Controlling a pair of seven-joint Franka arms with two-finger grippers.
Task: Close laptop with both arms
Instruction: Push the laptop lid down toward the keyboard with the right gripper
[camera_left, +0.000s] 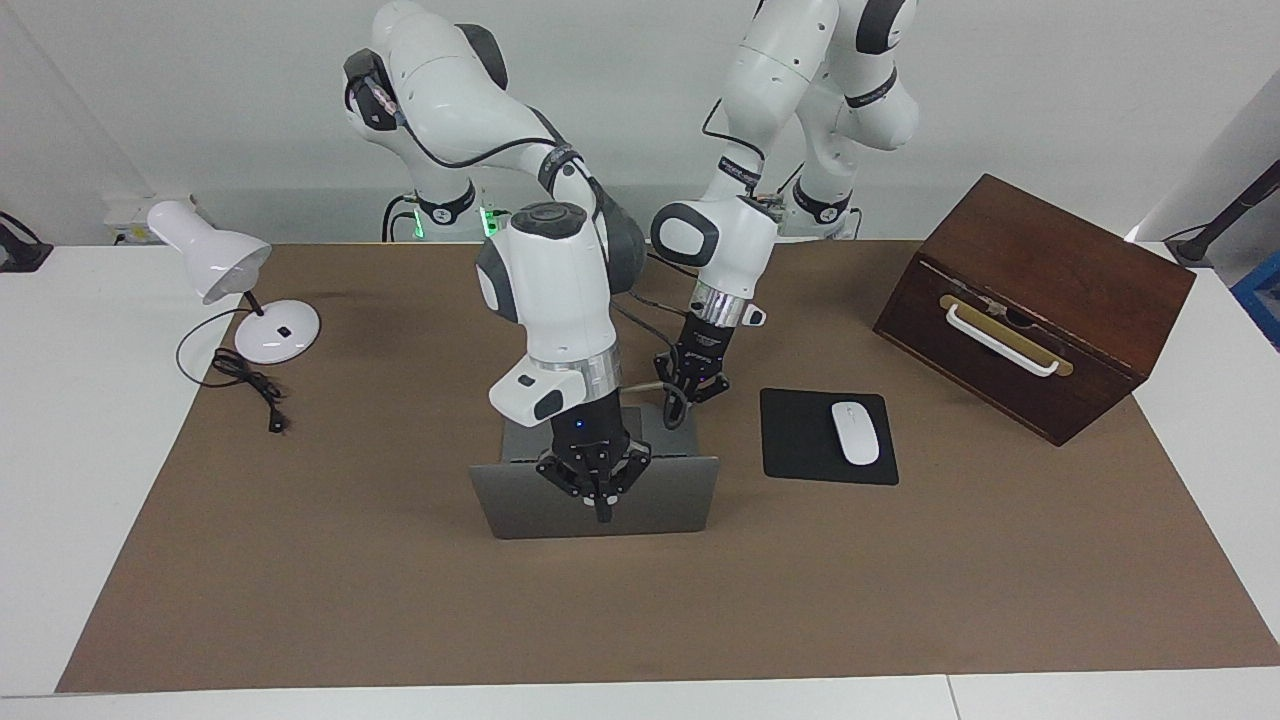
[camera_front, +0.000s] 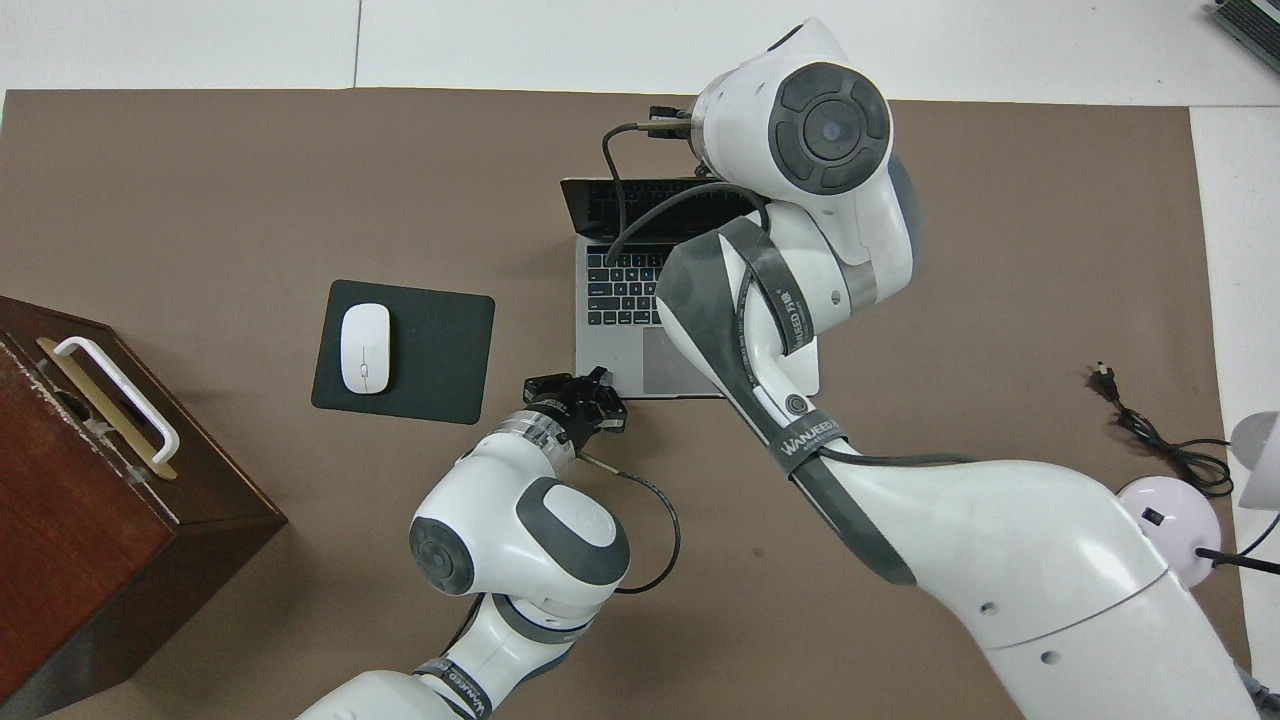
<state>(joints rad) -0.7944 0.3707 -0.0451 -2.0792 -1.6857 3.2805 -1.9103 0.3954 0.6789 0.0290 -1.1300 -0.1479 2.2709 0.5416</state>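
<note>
The silver-grey laptop stands open in the middle of the brown mat, its lid upright. Its keyboard deck faces the robots. My right gripper reaches over the lid's top edge and hangs shut against the middle of the lid's outer face; whether it touches I cannot tell. In the overhead view the right arm's wrist hides that gripper and much of the deck. My left gripper is shut with nothing in it, at the deck's corner nearest the robots, toward the left arm's end.
A black mouse pad with a white mouse lies beside the laptop toward the left arm's end. Past it stands a dark wooden box with a white handle. A white desk lamp and its cord sit at the right arm's end.
</note>
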